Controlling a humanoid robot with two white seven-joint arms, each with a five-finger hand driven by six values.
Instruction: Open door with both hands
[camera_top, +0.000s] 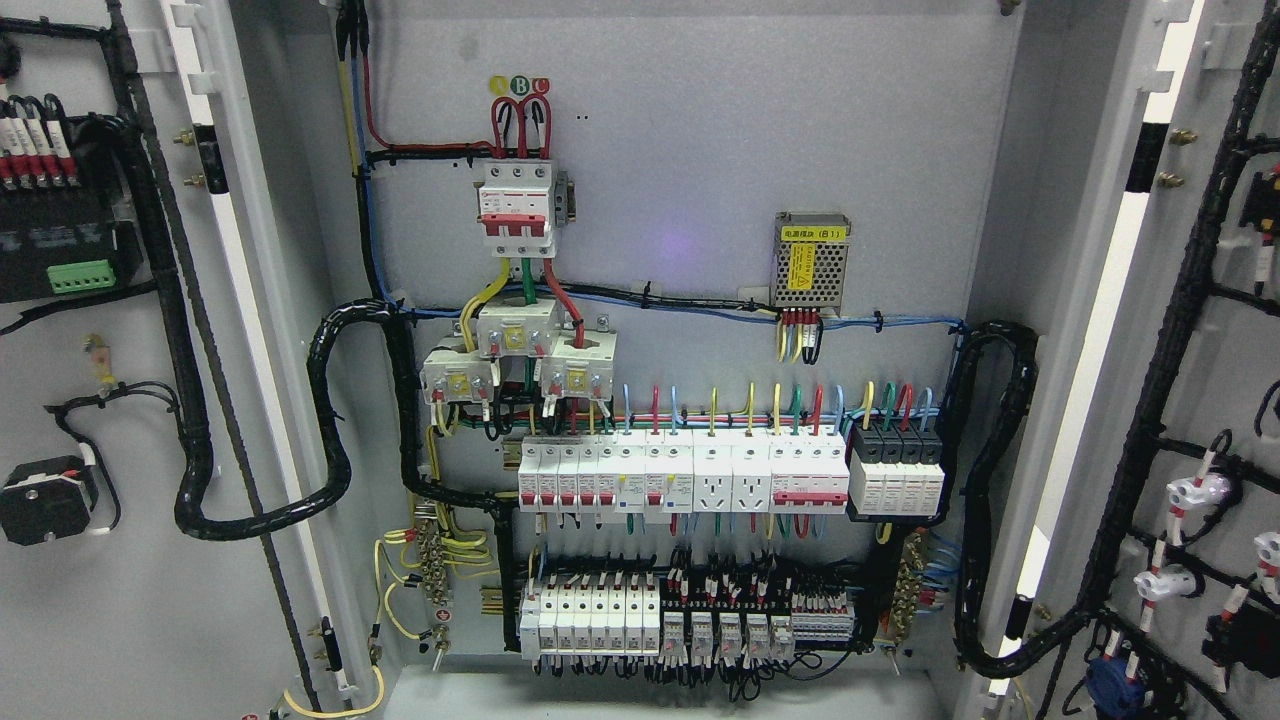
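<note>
Left door (120, 400) and right door (1200, 400), both swung wide to either side of the cabinet back panel (700, 150). Inner faces turned outward, wired with black cable looms (330, 420). No robot hands or fingers visible, so finger state impossible to tell. Breaker rows (680, 475) on the panel fully exposed.

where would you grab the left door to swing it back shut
Take the left door by its free vertical edge, out of view past the picture's left side. It stands swung wide, inner face with wiring toward the camera, so a robot hand would probably come from the picture's left and wrap that edge. No robot hand is in view.
</note>
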